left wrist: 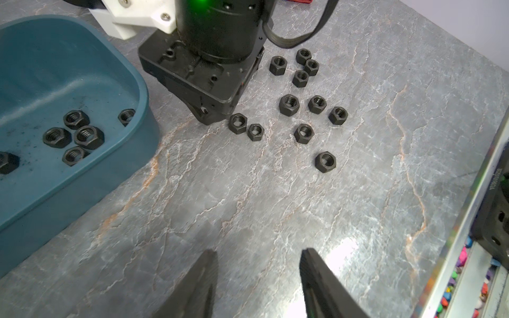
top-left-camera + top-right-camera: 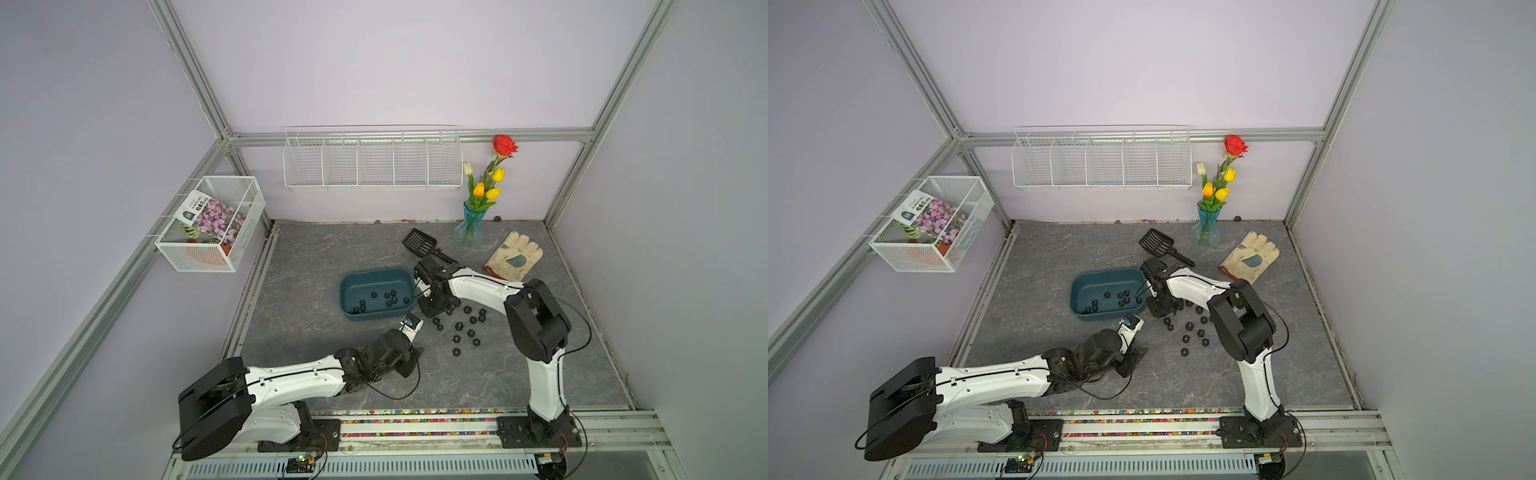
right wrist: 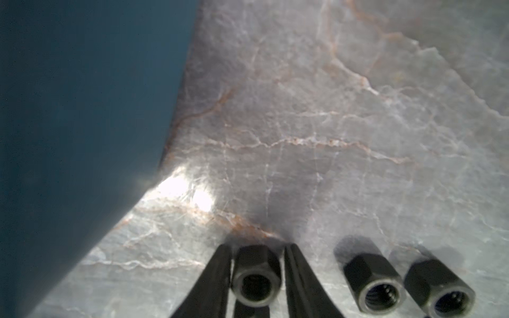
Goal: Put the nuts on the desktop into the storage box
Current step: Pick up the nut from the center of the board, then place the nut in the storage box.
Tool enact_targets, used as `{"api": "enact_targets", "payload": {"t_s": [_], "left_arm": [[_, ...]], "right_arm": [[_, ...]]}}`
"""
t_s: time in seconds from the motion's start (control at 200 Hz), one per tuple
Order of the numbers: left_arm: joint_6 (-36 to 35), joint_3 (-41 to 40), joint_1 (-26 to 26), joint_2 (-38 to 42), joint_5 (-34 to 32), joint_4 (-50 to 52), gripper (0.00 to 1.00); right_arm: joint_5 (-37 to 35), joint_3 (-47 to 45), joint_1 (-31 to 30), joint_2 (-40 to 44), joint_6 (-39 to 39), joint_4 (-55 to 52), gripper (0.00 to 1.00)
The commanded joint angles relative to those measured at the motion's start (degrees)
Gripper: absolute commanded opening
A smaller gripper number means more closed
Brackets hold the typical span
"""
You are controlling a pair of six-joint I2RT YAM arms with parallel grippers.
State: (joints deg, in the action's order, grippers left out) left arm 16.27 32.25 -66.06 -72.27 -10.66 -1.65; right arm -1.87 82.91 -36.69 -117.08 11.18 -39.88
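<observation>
The teal storage box (image 2: 376, 276) sits mid-desktop (image 2: 311, 332) with several black nuts (image 2: 388, 297) inside. Just right of it, several more nuts (image 2: 459, 326) lie loose on the stone top. My right gripper (image 3: 257, 247) is down at the box's right end, its fingers closing on both sides of one nut (image 3: 256, 275) that rests on the desktop; two other nuts (image 3: 374, 286) lie beside it. The box wall (image 3: 82, 110) is close by. My left gripper (image 1: 259, 252) hovers open over bare desktop, in front of the box (image 1: 143, 90) and the loose nuts (image 1: 289, 104).
A black slotted scoop (image 2: 419, 241), a blue vase of flowers (image 2: 471, 228) and a pale work glove (image 2: 515, 255) lie behind the right arm. White wire baskets hang on the back wall (image 2: 372, 166) and the left wall (image 2: 212, 224). A metal rail (image 2: 415, 415) borders the front.
</observation>
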Motion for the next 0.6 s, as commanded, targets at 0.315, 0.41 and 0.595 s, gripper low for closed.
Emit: {"api": "enact_targets", "payload": {"t_s": [0.315, 0.41, 0.595], "left_arm": [[0.8, -0.2, -0.3, 0.1, -0.9, -1.6, 0.53], [0.9, -0.2, -0.3, 0.5, -2.4, -1.5, 0.53], [1.4, 0.0, -0.3, 2.6, -6.2, -0.6, 0.54]], "right_arm": [[0.6, -0.7, 0.2, 0.0, 0.7, -0.9, 0.15], [0.5, -0.2, 0.2, 1.4, 0.8, -1.6, 0.15], [0.6, 2.3, 0.0, 4.9, 0.6, -4.4, 0.15]]}}
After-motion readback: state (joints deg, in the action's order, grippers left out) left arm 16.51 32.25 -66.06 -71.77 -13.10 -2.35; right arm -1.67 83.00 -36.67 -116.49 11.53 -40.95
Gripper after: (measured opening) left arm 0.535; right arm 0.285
